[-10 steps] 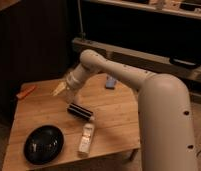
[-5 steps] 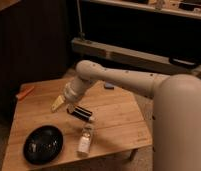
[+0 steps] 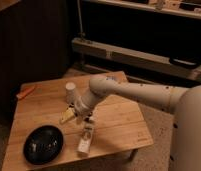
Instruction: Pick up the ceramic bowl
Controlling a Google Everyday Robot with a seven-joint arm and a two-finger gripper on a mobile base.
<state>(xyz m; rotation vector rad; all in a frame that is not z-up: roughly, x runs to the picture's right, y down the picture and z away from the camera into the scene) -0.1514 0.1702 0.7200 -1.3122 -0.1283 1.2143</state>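
**A:** Since the earlier frame the gripper (image 3: pixel 68 116) has been coming lower and nearer to the front of the worktop (image 3: pixel 119 125). The white cup (image 3: pixel 70 90) is now showing behind the arm.

**B:** Is the robot already touching the ceramic bowl (image 3: pixel 43 144)?

**A:** No, it is not. The bowl is sitting near the front left corner of the worktop, close to the front edge. The gripper is hanging to the right of it and further back, clearly apart from it. Nothing is lifting yet.

**B:** So how much of the task is done?

**A:** I am judging that only the approach is under way. The reach to the rim, the closing on it and the lift are all still waiting.

**B:** Is the gripper spread or pressed together?

**A:** It is spread, though only partly open. Its yellowish tip is showing.

**B:** How is the bowl looking?

**A:** It is wide, shallow and round, glossy black, with small light reflections shining inside. It is standing upright and appears empty. A pale bottle (image 3: pixel 85 140) is lying just to the right of it, and an orange thing (image 3: pixel 25 92) is resting far back at the left edge.
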